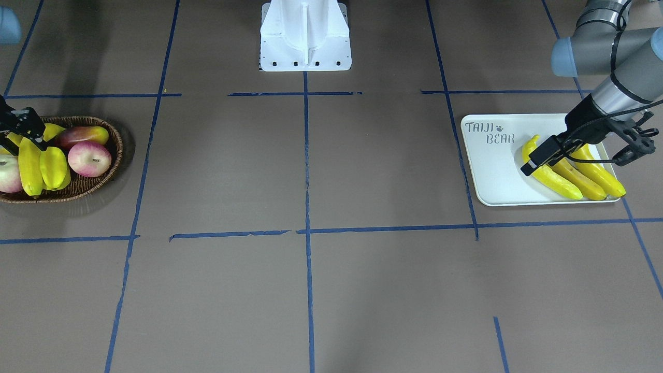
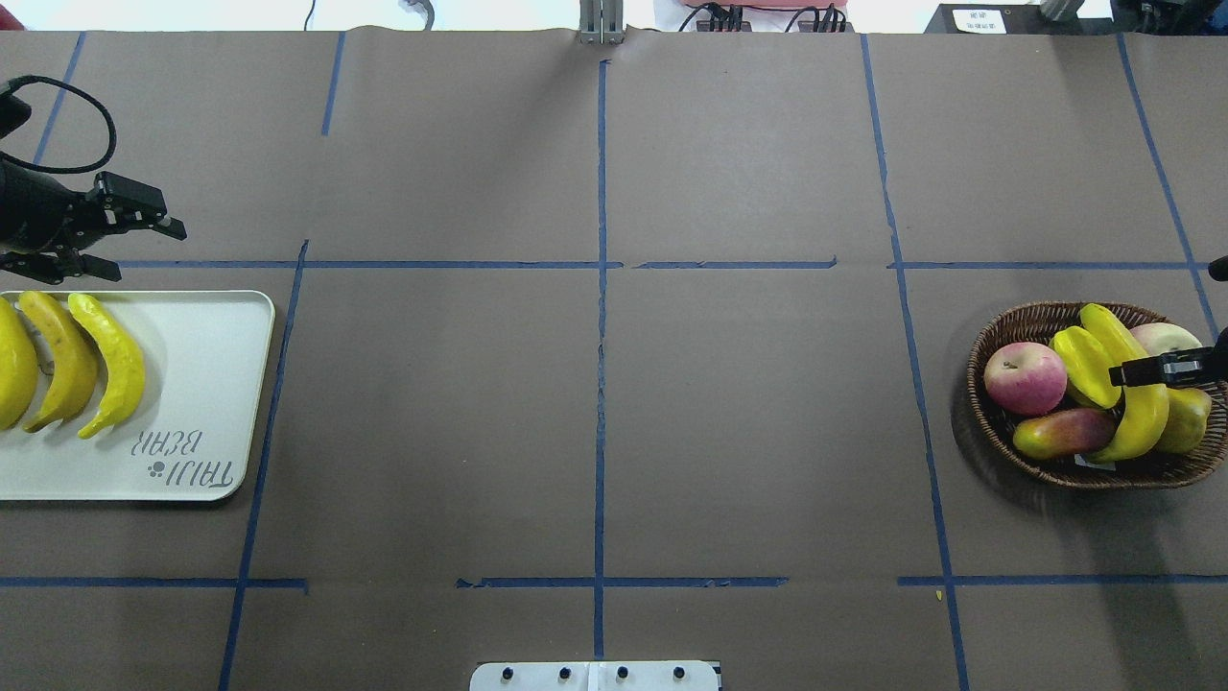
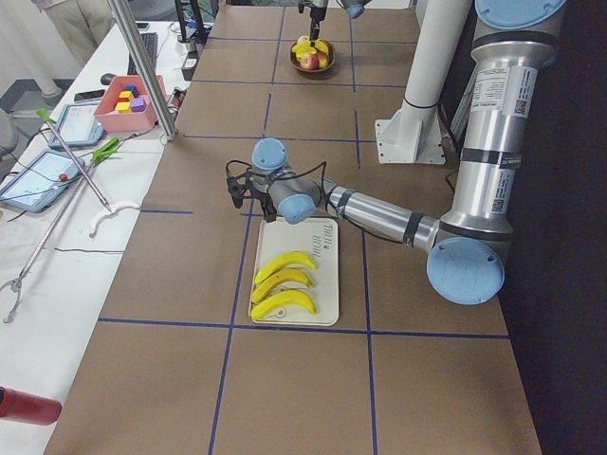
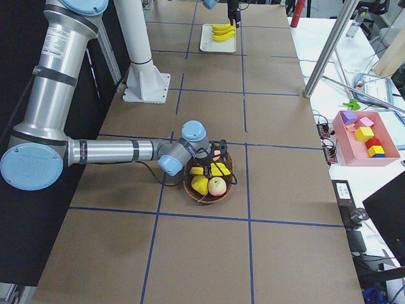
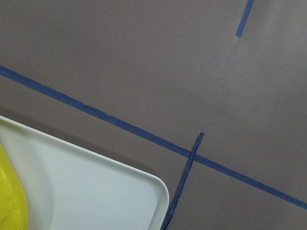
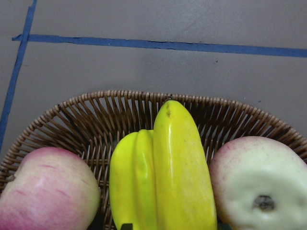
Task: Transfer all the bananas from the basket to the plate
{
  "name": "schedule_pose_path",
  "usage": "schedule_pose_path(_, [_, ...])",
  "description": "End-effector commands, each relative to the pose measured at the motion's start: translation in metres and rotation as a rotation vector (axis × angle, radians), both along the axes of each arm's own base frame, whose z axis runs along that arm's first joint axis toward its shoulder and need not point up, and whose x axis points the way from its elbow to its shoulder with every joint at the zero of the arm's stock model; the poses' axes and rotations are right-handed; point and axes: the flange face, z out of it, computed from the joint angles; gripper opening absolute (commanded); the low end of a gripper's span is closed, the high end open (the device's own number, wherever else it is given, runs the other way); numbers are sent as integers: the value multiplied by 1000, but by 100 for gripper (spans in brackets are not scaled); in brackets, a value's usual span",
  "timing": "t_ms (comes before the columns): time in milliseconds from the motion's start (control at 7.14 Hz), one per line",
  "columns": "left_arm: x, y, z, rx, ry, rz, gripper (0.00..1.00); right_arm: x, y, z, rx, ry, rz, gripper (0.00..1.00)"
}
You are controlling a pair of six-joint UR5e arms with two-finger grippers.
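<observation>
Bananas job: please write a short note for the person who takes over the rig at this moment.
Left gripper: jaws open, empty, raised near the plate.
Right gripper: low over the basket; its jaws are part open.
Done: three bananas lie on the plate.
To do: one banana lies in the basket among other fruit; it must go to the plate.

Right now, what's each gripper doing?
Left gripper: open, empty.
Right gripper: at the banana in the basket; part open.

yellow bananas [image 2: 115,360], white plate [image 2: 211,384], brown basket [image 6: 86,120]
</observation>
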Motion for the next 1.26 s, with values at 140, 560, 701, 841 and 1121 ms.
schedule_pose_path(140, [1,-1,0,1,0,1,100,-2,0,5,-9,8,-5,60])
schedule_pose_path(560, [2,-1,1,-1,-1,3,100,-5,4,13,-20,19,-14,67])
schedule_pose_path(701, [2,-1,1,-1,-1,3,100,-5,5,14,-21,21,-15,67])
schedule_pose_path(841, [2,-1,2,-2,-1,3,100,-7,5,14,-19,23,-19,66])
schedule_pose_path(1121, [2,-1,3,-4,-2,3,100,-11,6,13,-16,22,-27,43])
